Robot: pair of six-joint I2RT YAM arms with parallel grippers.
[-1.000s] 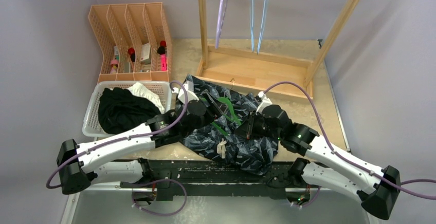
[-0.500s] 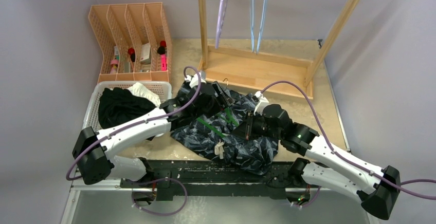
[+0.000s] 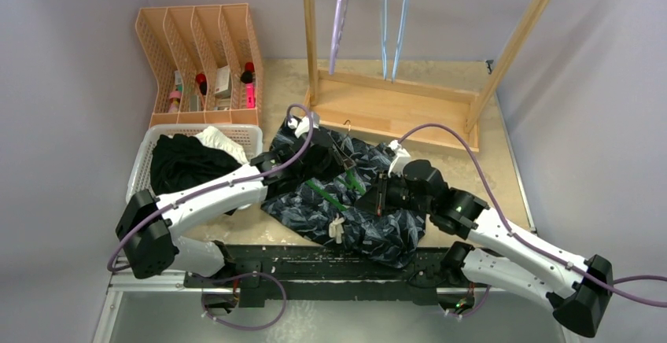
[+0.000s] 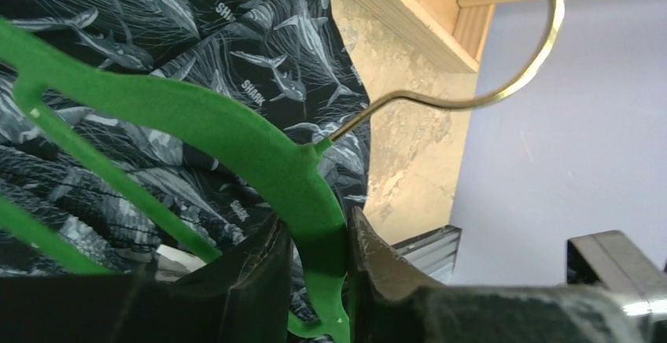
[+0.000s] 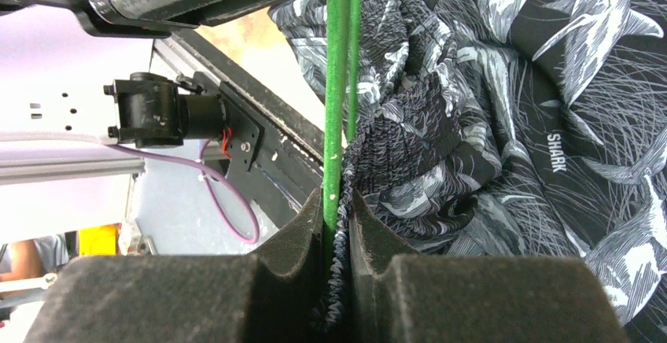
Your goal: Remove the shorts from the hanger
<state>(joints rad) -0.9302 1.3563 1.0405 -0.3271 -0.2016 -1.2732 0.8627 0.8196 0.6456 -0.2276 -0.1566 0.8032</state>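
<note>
The dark blue shorts (image 3: 370,225) with a pale shark pattern lie crumpled on the table in front of the arms, with a green hanger (image 3: 326,193) on them. My left gripper (image 3: 340,160) is shut on the hanger's neck (image 4: 318,225), just below the metal hook (image 4: 503,91). My right gripper (image 3: 379,195) is shut on the shorts' gathered waistband (image 5: 409,123), and the hanger's thin green bar (image 5: 337,83) is pinched in beside it. The shark fabric (image 5: 543,107) spreads to the right of those jaws.
A white basket (image 3: 143,171) at the left holds black and white garments. Behind it stands an orange organizer (image 3: 200,60). A wooden rack (image 3: 393,107) stands at the back, with a purple hanger (image 3: 344,12) and two blue ones (image 3: 397,20) hanging from it.
My left arm has moved only a little, at the hanger's neck, and its jaws have closed on it. The right arm has stayed where it was, still gripping.
</note>
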